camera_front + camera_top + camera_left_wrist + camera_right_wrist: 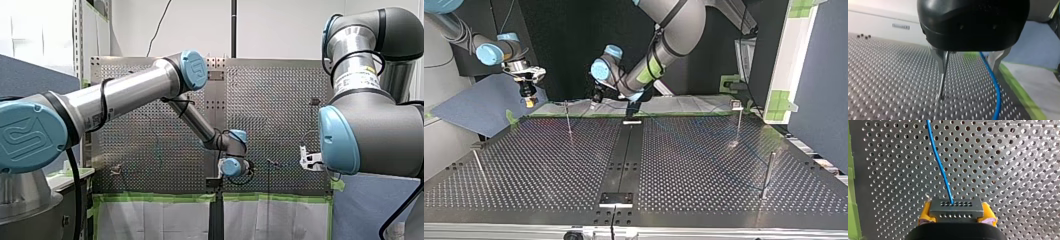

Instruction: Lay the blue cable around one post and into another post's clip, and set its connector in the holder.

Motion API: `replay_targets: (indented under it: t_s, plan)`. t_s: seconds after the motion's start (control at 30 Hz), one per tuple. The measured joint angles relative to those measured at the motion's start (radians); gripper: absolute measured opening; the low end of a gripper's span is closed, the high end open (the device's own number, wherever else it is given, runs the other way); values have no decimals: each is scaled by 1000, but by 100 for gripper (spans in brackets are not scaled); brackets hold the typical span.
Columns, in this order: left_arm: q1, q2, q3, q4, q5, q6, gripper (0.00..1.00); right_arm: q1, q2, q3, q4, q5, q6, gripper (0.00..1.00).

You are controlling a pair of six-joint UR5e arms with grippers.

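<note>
Wrist-only: connector (956,208) in right tool (957,214)

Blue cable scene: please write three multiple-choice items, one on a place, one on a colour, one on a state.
1. In the left wrist view the blue cable runs: A) between the left pincer's fingers; B) coiled round its body; C) nowhere in sight.
2. The right pincer's pads are: A) white; B) yellow; C) red.
3. The right pincer is: A) open, empty; B) out of view; C) shut on the connector.
A: cable passes between the parted fingers. B: yellow flanks the connector. C: pads clamp its ends.
</note>
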State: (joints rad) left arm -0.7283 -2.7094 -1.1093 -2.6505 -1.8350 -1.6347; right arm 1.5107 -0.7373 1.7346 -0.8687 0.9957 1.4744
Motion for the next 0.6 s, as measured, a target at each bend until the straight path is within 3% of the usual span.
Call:
replay_targets:
  t_s: [0.2, 0.4, 0.47, 0.53, 0.6]
  plan:
    - [16, -1, 0, 0, -45, -4, 84, 4, 0, 0, -1, 0, 0, 0]
    - [34, -1, 1, -11, -61, -8, 84, 9, 0, 0, 2, 0, 0, 0]
    - [35, -1, 0, -16, -61, -10, 80, 9, 0, 0, 3, 0, 0, 0]
    - [34, -1, 0, -20, -60, -10, 68, 10, 0, 0, 3, 0, 0, 0]
    - [30, 0, 0, -23, -56, -10, 62, 10, 0, 0, 3, 0, 0, 0]
